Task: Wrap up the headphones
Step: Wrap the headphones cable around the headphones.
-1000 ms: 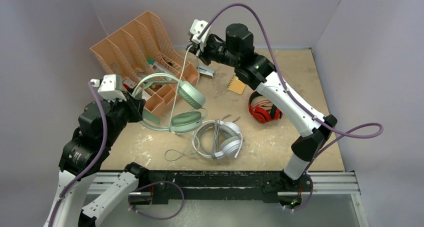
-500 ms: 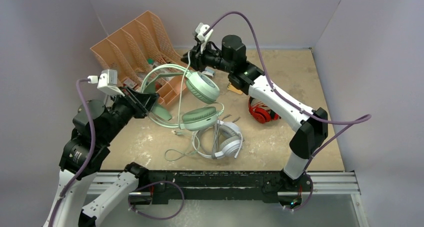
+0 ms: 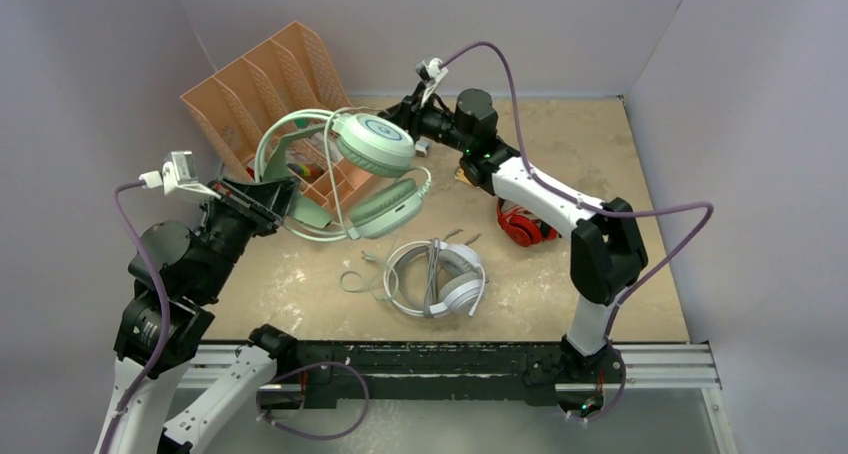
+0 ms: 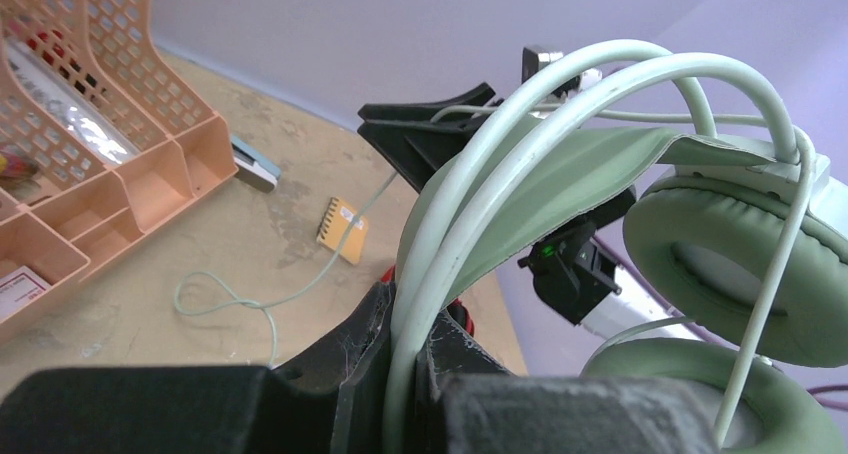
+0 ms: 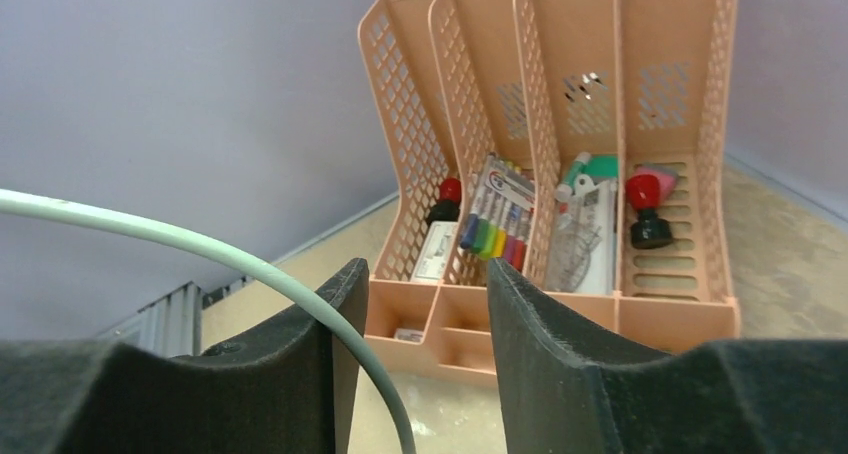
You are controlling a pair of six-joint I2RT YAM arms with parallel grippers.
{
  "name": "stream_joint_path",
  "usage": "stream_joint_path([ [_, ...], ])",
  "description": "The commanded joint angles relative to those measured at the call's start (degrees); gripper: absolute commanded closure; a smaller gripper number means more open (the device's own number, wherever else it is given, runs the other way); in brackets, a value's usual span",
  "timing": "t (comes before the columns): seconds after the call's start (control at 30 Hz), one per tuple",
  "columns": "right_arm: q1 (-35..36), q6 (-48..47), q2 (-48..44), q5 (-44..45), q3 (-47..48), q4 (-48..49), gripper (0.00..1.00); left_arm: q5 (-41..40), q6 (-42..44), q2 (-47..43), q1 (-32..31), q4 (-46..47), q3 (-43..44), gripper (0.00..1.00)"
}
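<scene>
Left gripper (image 4: 400, 374): closed tight on the headband of the mint-green headphones (image 3: 375, 174); the twin band wires are seen pinched between its fingers in the left wrist view.
Right gripper (image 5: 425, 284): jaws are held partly apart, with nothing clamped; a pale green cord (image 5: 200, 244) is seen crossing in front of the left finger and dropping into the gap between the two fingers.
Mint-green headphones: held up off the tabletop (image 3: 600, 174) by the headband, in front of the peach desk organiser (image 3: 270, 84). Both ear cups are turned toward the right arm, one above the other in the top view. The cord is looped over the headband and across the upper ear cup (image 4: 730, 264).
White headphones (image 3: 440, 279): laid flat on the tabletop near the front edge, below the mint-green set and apart from both grippers, with the grey cord gathered across the band.
Red and black headphones (image 3: 522, 224): laid on the tabletop beside the right arm's forearm and partly hidden by it.
Loose cord (image 3: 352, 279): a pale loop is seen lying on the tabletop just left of the white headphones; which set it belongs to cannot be told.
Desk organiser: stood at the back left, its slots open to the front; coloured markers (image 5: 495, 229) and small red-topped items are seen inside.
Small orange notepad (image 4: 342, 229): laid on the tabletop behind the headphones.
</scene>
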Motion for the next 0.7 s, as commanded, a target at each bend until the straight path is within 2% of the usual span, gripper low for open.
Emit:
stream_joint_path([
  [0.0,0.5,9.7,3.8,-4.0,-1.1,13.7,0.5,-7.1,-4.7,1.5,0.2,9.0,4.4,1.0],
  [0.17,1.3,12.5,8.1,-3.8,-1.7,18.3,0.49,-9.6,-7.1,7.9,0.2,8.2,9.2,1.0],
  [0.37,3.9,14.7,11.3,-1.7,-6.0,25.7,0.51,-11.6,-7.0,14.3,0.2,12.6,14.3,1.0],
  [0.53,8.5,11.8,11.9,2.4,-8.7,28.1,0.53,-16.6,-8.2,20.6,0.2,10.1,21.1,1.0],
  [0.67,10.8,10.1,12.4,7.0,-10.3,29.2,0.57,-17.4,-7.1,24.4,0.2,10.4,25.8,1.0],
])
